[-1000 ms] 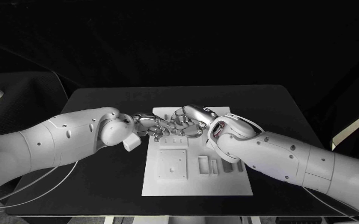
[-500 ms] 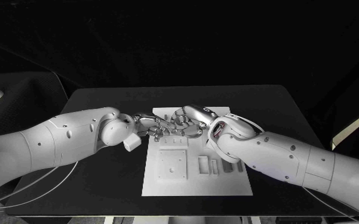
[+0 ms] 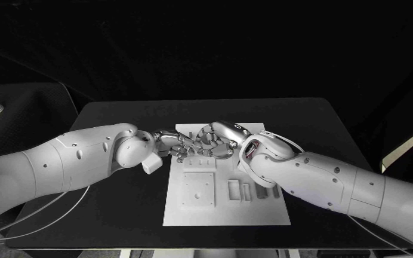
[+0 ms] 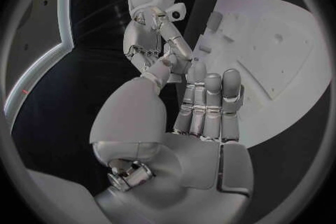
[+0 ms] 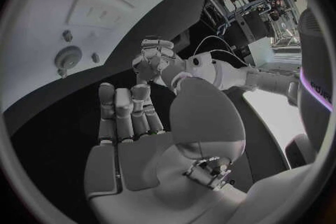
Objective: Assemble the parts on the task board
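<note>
Left hand [image 3: 169, 144] sits over the board's [image 3: 225, 210] left edge, at about ten o'clock from the board's middle, fingertips meeting those of the right hand [image 3: 219, 138] at about twelve. In the left wrist view the left hand [image 4: 203, 101] has its fingers bent and close together, thumb reaching toward the other hand; whether something small is pinched between the two hands I cannot tell. The right wrist view shows the right hand [image 5: 129, 109] likewise with bent fingers, nothing visible in the palm.

The board lies flat in the middle of the table [image 3: 112, 120], with a square plate [image 3: 199, 188] at nine o'clock and narrow upright parts [image 3: 237, 189] at three.

Judging by looks, the parts are small, rigid, light moulded pieces, probably smooth and apt to slip or twist. A fingertip pinch across the flat long sides, low and near the middle, seems safest.
</note>
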Robot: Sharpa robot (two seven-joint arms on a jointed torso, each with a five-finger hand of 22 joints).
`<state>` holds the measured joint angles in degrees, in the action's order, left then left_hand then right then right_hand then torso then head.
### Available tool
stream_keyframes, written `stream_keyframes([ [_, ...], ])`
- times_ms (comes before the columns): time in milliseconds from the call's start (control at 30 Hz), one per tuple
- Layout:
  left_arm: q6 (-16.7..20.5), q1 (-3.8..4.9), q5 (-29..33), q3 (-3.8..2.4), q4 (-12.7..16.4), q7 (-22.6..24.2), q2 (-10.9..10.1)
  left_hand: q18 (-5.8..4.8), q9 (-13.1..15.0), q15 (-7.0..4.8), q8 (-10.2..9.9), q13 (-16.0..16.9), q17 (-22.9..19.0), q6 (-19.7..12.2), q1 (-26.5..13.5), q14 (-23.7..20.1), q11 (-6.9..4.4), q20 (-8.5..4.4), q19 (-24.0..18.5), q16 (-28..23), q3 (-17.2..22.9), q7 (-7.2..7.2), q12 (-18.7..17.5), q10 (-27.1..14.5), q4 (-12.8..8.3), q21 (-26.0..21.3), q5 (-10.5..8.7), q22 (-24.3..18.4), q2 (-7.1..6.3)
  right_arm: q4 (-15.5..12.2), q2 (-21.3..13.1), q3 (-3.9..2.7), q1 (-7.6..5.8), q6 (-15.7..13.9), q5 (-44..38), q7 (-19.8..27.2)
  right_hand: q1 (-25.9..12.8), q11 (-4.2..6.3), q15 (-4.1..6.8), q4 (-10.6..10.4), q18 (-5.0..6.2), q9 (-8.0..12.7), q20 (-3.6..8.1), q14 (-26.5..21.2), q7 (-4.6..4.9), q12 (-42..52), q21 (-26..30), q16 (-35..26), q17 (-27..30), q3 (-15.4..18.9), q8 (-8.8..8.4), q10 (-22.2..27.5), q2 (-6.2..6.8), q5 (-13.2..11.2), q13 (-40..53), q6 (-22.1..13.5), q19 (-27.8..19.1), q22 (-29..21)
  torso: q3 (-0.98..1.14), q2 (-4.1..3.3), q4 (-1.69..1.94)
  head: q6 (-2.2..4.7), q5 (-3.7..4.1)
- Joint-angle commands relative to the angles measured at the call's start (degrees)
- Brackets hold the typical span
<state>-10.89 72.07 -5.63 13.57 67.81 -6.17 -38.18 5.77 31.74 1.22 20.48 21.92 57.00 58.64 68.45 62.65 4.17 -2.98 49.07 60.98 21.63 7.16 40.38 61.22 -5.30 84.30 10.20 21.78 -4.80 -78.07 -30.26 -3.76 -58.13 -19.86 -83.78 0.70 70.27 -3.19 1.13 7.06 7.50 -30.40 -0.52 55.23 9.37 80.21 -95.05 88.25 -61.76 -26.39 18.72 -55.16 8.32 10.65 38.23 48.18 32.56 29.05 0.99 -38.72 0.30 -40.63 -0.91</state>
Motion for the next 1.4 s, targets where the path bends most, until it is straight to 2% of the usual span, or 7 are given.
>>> stream_keyframes([
  [33,-0.8,0.05,0.4,-0.05,0.1,0.9,0.1,1.04,1.1,0.09,1.0,0.0,0.1,1.7,0.1,0.4,0.02,-0.09,0.3,0.2,0.4,-1.13,0.3,0.4,-0.1,0.3,0.41,0.1,0.88,0.2,0.1,-0.01,0.03,0.5,0.5,0.1,-0.5,-0.03,0.15,-0.1,0.59,0.3,0.03,-0.1,0.15,-0.4,-5.7,-0.4,0.1,0.7,-0.64,0.5,0.52,-0.2,-0.1,-1.3,-0.3,-0.1,0.02,-0.01,0.01,-0.02,0.01],
  [600,-0.8,0.05,0.4,-0.05,-0.1,0.9,0.1,1.05,1.1,0.06,1.0,0.0,0.1,1.8,0.2,0.5,-0.02,-0.09,0.3,0.3,0.5,-1.17,0.3,0.5,-0.1,0.4,0.41,0.1,0.96,0.3,-0.1,-0.01,0.03,0.9,0.7,0.4,-0.7,-0.08,0.12,-0.1,0.57,0.4,0.02,-0.2,0.18,-0.4,-5.6,-0.5,0.2,1.0,-0.92,0.7,0.51,-0.2,-0.2,-1.9,-0.4,-0.2,0.0,-0.02,0.01,-0.12,0.01],
  [900,-0.9,0.05,0.4,-0.05,-0.1,0.9,0.1,1.06,1.1,0.04,1.0,0.0,0.1,1.9,0.3,0.5,-0.04,-0.09,0.3,0.3,0.6,-1.18,0.3,0.6,-0.2,0.4,0.4,0.1,1.0,0.2,0.0,0.0,0.04,1.2,0.8,0.8,-0.5,-0.06,0.12,-0.1,0.66,-0.5,0.09,-0.1,-0.26,0.0,-5.8,-0.3,0.2,0.6,1.17,0.5,-0.5,-0.2,-0.2,2.1,-0.3,-0.2,0.01,-0.01,0.02,-0.15,0.01],
  [1400,-1.1,0.05,0.4,-0.05,-0.1,0.8,0.2,1.07,1.1,0.01,1.1,0.0,0.2,1.9,0.5,0.6,-0.07,-0.1,0.4,0.3,0.7,-1.18,0.3,0.6,-0.2,0.4,0.41,0.1,1.07,0.3,0.1,0.0,0.04,1.2,0.9,1.1,-0.4,-0.04,0.15,-0.3,0.67,-0.8,0.09,0.0,-0.43,0.2,-5.9,-0.2,0.2,0.2,1.95,0.3,-0.96,-0.1,-0.2,3.8,-0.1,-0.2,-0.01,-0.01,0.02,-0.18,0.05],
])
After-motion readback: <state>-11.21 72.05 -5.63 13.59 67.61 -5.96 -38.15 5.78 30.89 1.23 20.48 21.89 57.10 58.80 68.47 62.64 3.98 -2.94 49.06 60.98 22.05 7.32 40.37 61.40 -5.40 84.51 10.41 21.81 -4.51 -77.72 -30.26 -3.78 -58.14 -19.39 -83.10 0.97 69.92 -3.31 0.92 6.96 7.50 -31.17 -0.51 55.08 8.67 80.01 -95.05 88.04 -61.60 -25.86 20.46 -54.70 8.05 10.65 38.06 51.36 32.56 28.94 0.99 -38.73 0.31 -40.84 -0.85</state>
